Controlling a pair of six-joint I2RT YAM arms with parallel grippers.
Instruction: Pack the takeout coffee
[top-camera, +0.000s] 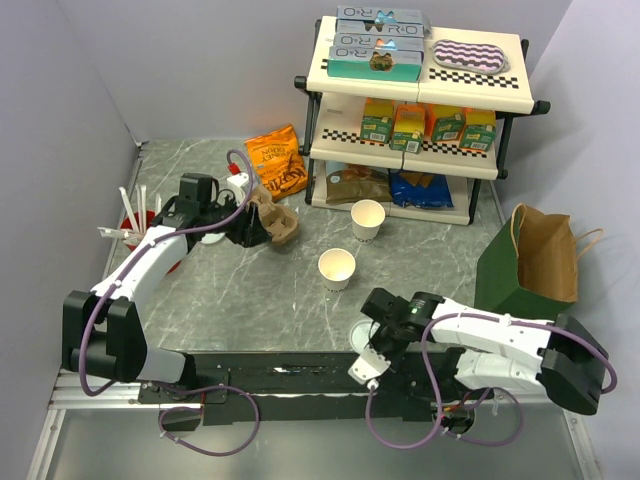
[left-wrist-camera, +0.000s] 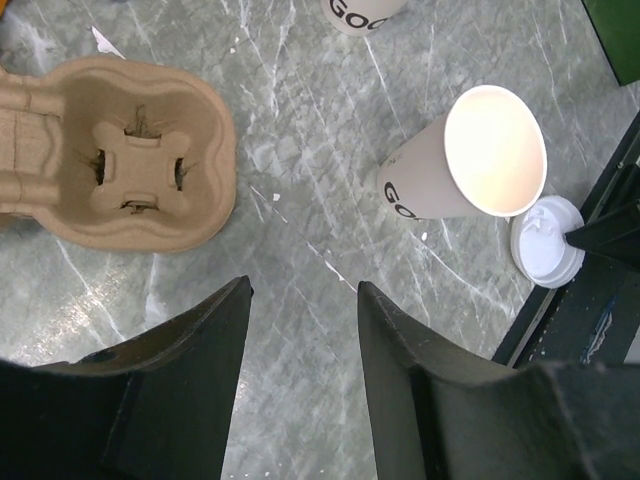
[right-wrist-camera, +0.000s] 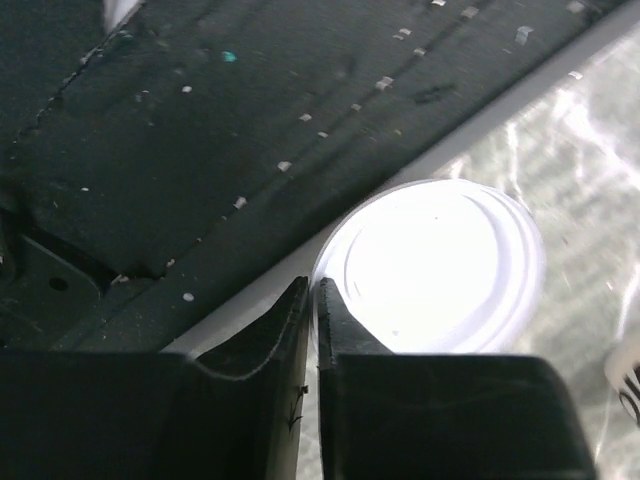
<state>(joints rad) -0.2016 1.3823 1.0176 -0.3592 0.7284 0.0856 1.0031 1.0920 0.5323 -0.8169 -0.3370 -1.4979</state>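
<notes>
the takeout coffee (top-camera: 337, 268) is seen standing open and empty mid-table; the white lid (right-wrist-camera: 435, 270) is pinched at its rim by the right gripper (right-wrist-camera: 312, 300) at the table's near edge; the left gripper (left-wrist-camera: 300, 290) is held spread beside the empty pulp carrier (left-wrist-camera: 140, 170)

Walls (top-camera: 200, 60) were plain pale lilac, corner lay far beyond left end effector (left-wrist-camera: 300, 290) | worktop (top-camera: 250, 290) was grey marbled, evenly lit, beneath both end effectors | shelf rack (top-camera: 470, 88), cream tiers, black frame, stood well beyond right end effector (right-wrist-camera: 312, 300), against back wall.
</notes>
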